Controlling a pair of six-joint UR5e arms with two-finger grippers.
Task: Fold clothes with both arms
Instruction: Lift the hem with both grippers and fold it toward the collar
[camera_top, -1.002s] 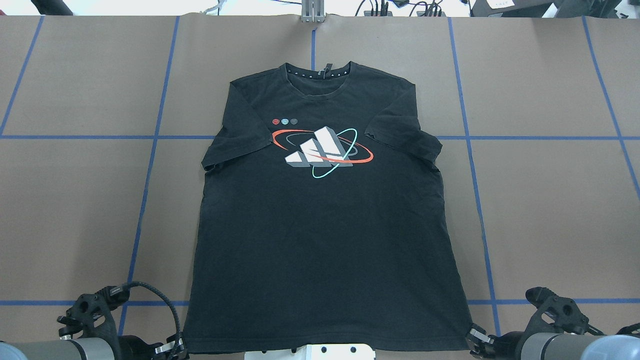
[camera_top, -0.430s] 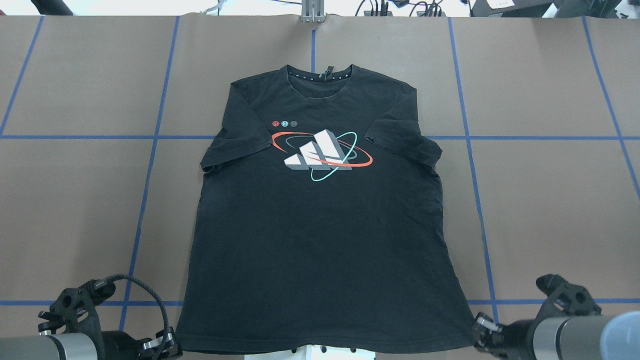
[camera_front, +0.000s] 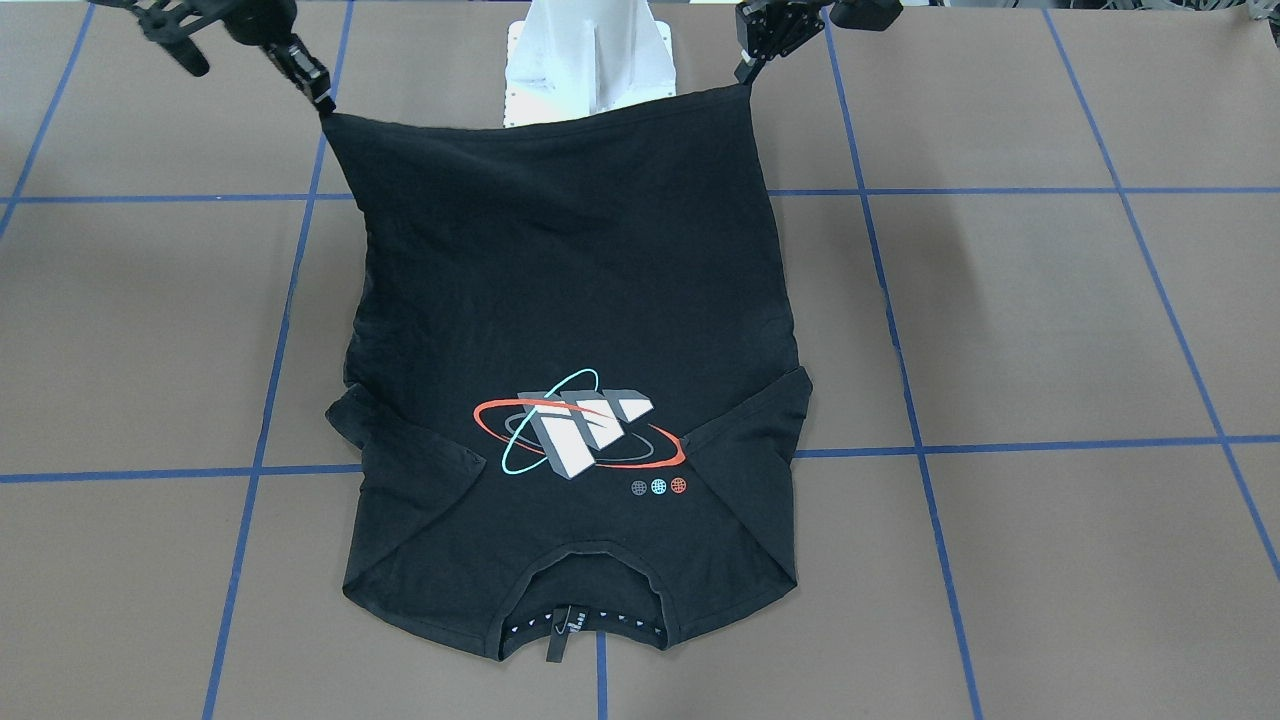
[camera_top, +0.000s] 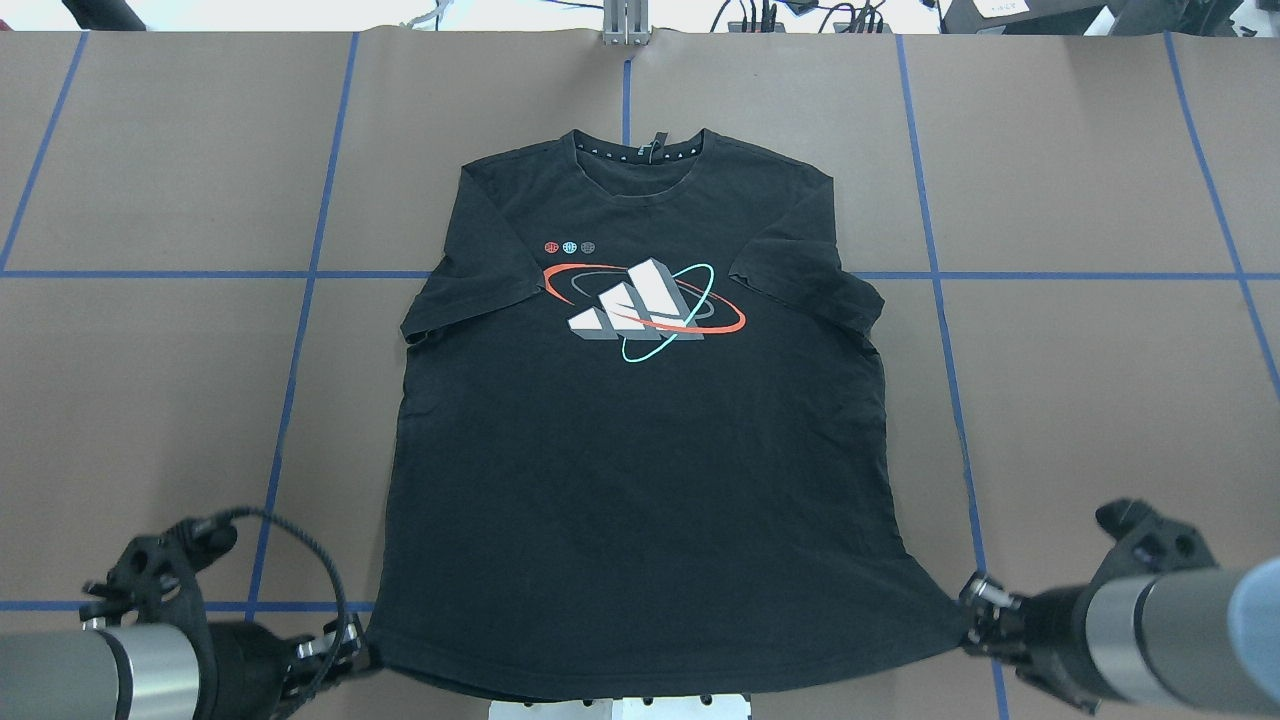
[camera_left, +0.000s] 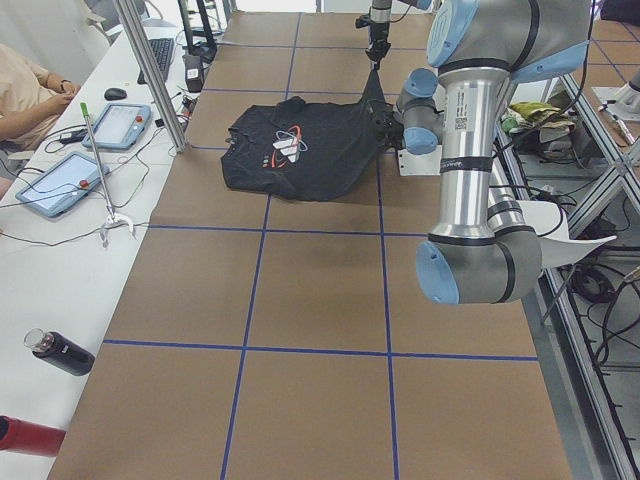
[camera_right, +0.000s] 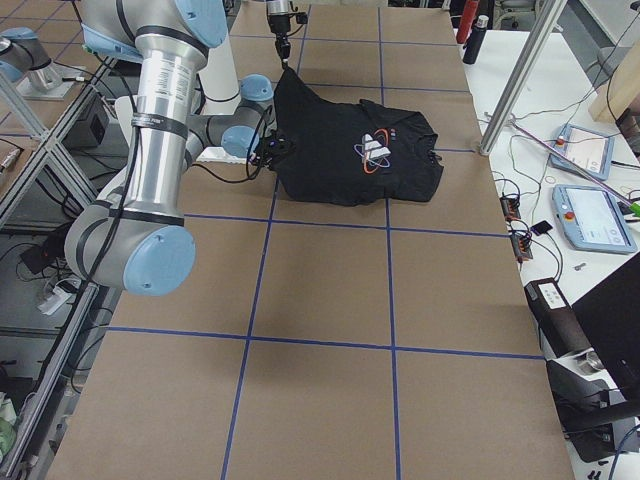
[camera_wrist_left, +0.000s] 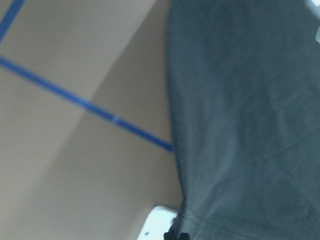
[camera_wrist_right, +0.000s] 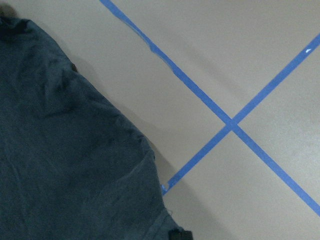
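1. Both hem corners have come up and spread since the earlier overhead pictures. The right gripper (camera_top: 985, 612) now sits higher in the lower right of the frame, with its corner drawn out to a point. The left gripper (camera_top: 345, 655) has shifted about as much at the lower left.
2. Lower left of the overhead view: the left gripper is clamped on one hem corner of the T-shirt (camera_top: 640, 450). In the front-facing view that corner hangs from its tips at the upper right of the frame.
3. Centre: the T-shirt lies printed side up on the table (camera_top: 1100, 400). Its collar (camera_top: 640, 150) points to the top of the frame, the logo (camera_top: 645, 305) sits on the chest, and both sleeves lie flat. The whole lower part is lifted.
4. Lower right: the right gripper is pinched tight on the other hem corner. The front-facing view shows the hem running between the two grips with a slight dip in the middle.
5. Handling, as a judgement: the cloth looks thin, light and quite limp, so it will sag wherever it is not held and drag on the brown surface.
6. The stitched hem corners seem the best hold, being thicker than the body. Even tension between the grips should keep the edge straight. A pinch this small could slip if one arm pulls ahead.
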